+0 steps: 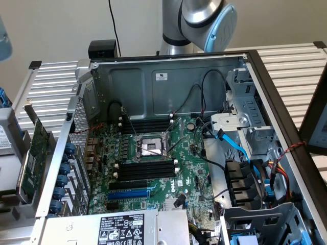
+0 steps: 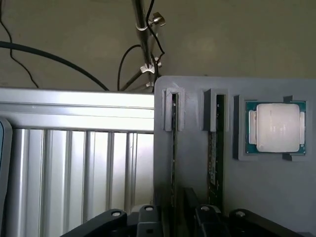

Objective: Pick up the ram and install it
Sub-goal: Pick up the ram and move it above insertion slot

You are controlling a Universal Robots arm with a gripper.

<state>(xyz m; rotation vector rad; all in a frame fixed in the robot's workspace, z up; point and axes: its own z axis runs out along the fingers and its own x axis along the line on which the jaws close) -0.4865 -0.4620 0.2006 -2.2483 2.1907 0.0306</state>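
Pincer (image 2: 176, 213) parted, jaws set either side of the ram (image 2: 174, 143), with no clamp on it to be made out. Seated on its long edge in a slot of the grey tray (image 2: 193, 163), beside a second stick (image 2: 213, 148) in the neighbouring slot, with a processor (image 2: 276, 127) bedded just past that. Probably light and stiff yet brittle, with slick flat faces; best pinched mid-length across the board, squarely, clear of the contacts. Farther off, slatted table (image 2: 74, 173). At the exterior view's middle, black memory slots (image 1: 148, 167) inside the open case.
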